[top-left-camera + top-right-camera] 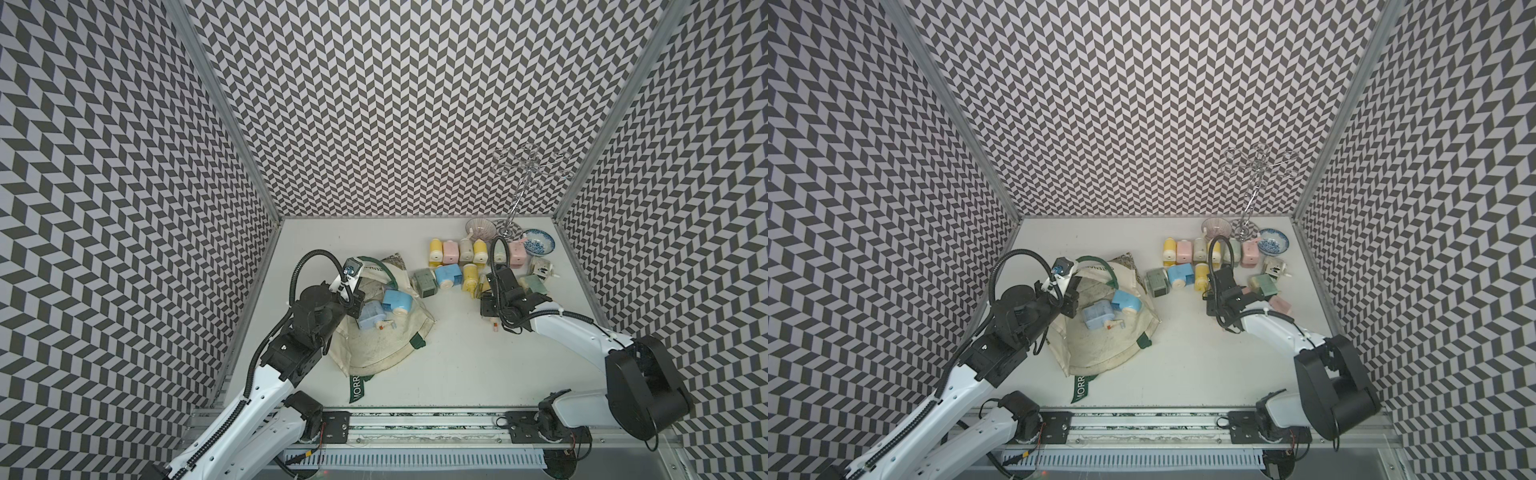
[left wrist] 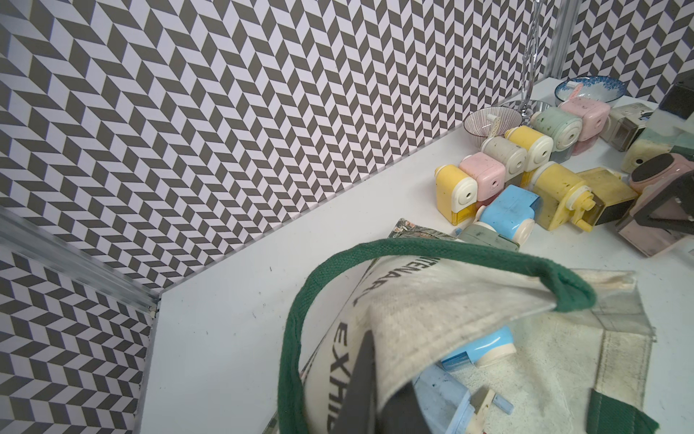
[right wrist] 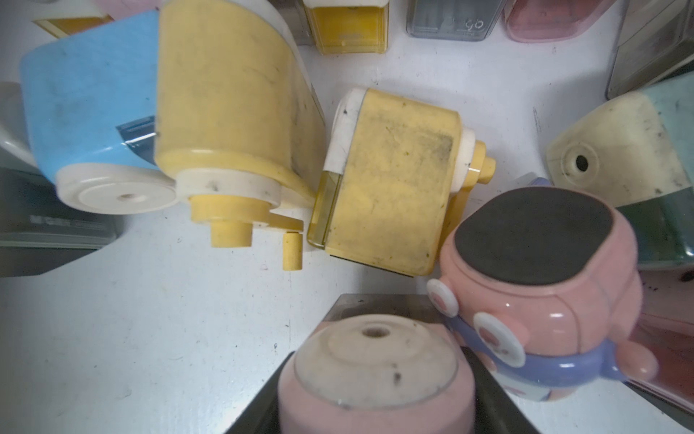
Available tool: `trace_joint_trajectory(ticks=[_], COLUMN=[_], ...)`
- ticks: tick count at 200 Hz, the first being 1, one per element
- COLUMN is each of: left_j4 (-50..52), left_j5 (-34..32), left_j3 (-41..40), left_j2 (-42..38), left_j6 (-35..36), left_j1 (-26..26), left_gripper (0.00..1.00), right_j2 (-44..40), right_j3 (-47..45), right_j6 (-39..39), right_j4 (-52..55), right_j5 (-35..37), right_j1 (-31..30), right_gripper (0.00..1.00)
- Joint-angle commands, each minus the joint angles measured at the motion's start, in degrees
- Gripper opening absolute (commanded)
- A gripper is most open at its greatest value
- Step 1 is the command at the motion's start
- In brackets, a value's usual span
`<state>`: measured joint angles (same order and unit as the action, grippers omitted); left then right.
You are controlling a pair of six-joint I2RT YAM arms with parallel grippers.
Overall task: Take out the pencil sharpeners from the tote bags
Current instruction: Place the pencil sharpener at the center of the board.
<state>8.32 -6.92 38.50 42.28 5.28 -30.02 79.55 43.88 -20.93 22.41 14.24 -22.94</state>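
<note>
Hovering low beside the sharpener pile (image 1: 469,253) on the table (image 1: 457,365), the right gripper (image 3: 379,390) seems clamped on a pink sharpener (image 3: 375,357) it is likely placing, while the left gripper (image 1: 356,306) pinches the tote bag (image 1: 386,353) rim open; two blue sharpeners (image 1: 397,301) inside need fetching next.

This is a robotics lab test cell. Grey-and-white chevron-patterned wall panels (image 1: 415,104), held in bare aluminium frame posts (image 1: 233,124), box in a white tabletop (image 1: 457,365) beyond the jaws and on both sides of them. Behind the jaws, a slotted aluminium rail (image 1: 415,420) along the near edge carries a white-and-black left robot arm (image 1: 266,386) and a right robot arm (image 1: 582,328), ending in the left gripper (image 1: 358,311) and right gripper (image 1: 490,318).
</note>
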Motion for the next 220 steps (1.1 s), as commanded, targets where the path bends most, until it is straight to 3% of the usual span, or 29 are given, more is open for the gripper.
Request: trace_joint_trajectory(ticks=[1, 42, 77, 116, 137, 161, 187, 220], left_j4=[-4.4, -4.4, -4.4, -4.4, -4.4, -4.4, -4.3, -4.3], left_j5=[0.0, -0.1, -0.3, -0.3, -0.3, -0.4, -0.6, -0.6], left_j3=[3.0, 3.0, 3.0, 3.0, 3.0, 3.0, 3.0, 3.0], left_j2=[-0.9, -1.0, -1.0, -1.1, -1.0, -1.0, -1.0, -0.9], left_j6=[0.1, 0.2, 0.2, 0.2, 0.2, 0.2, 0.3, 0.2], left_j1=[-0.7, -0.7, -0.7, -0.7, -0.7, -0.7, -0.7, -0.7], left_gripper=[0.0, 0.0, 0.0, 0.0, 0.0, 0.0, 0.0, 0.0], right_j2=[0.4, -0.8, -6.6, -18.1, -24.0, -27.5, -27.8, -23.1], right_j3=[0.9, 1.3, 1.4, -0.7, -2.7, -5.6, -9.5, -13.3], right_j6=[-0.5, -0.3, 0.6, 3.4, 3.6, 2.9, 1.4, -2.6], right_j4=[-1.8, -1.5, -1.5, -6.9, -11.2, -17.0, -24.7, -36.3], right_j5=[1.1, -0.3, -2.2, -11.8, -16.0, -16.3, -14.8, -16.4], right_j1=[0.4, 0.4, 0.2, -2.5, -7.9, -18.2, -28.7, -37.0], right_gripper=[0.66, 0.79, 0.8, 0.78, 0.75, 0.74, 0.74, 0.73])
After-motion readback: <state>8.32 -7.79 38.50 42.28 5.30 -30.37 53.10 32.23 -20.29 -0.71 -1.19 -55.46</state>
